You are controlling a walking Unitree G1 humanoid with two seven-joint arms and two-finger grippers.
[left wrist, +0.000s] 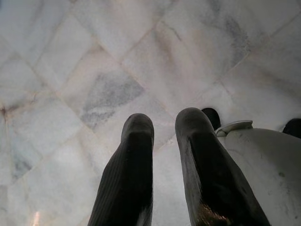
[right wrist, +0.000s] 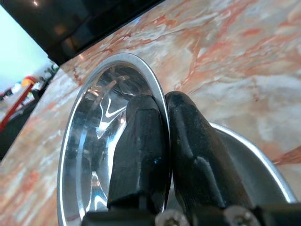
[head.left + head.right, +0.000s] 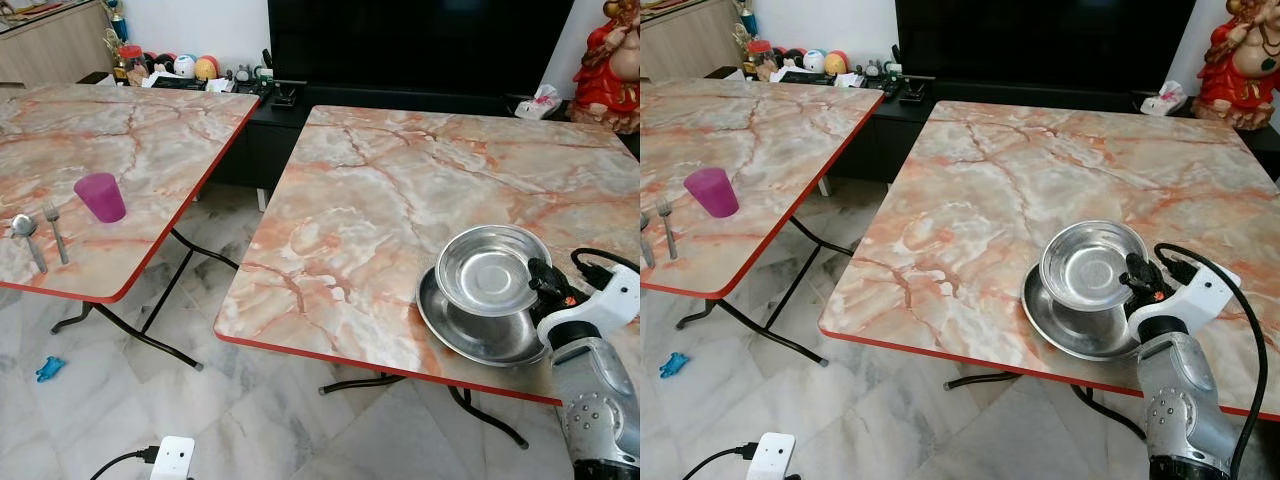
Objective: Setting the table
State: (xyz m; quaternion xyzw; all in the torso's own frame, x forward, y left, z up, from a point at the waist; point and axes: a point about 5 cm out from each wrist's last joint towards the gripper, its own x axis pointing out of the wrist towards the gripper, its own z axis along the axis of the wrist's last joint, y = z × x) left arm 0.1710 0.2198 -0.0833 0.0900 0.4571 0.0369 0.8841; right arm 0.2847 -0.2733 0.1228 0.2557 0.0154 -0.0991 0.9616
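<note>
A steel bowl (image 3: 490,268) is tilted above a larger steel plate (image 3: 470,330) near the front edge of the right-hand marble table (image 3: 380,190). My right gripper (image 3: 543,280) is shut on the bowl's rim (image 2: 162,101), one finger inside and one outside. On the left table (image 3: 90,130) stand a purple cup (image 3: 100,197), a spoon (image 3: 27,238) and a fork (image 3: 55,232). My left gripper (image 1: 162,136) hangs over the floor, fingers slightly apart with nothing between them.
A gap of marble floor (image 3: 200,300) separates the two folding tables. A black TV cabinet (image 3: 400,40) and a red statue (image 3: 610,60) stand behind. A white power strip (image 3: 172,458) and a blue object (image 3: 48,369) lie on the floor.
</note>
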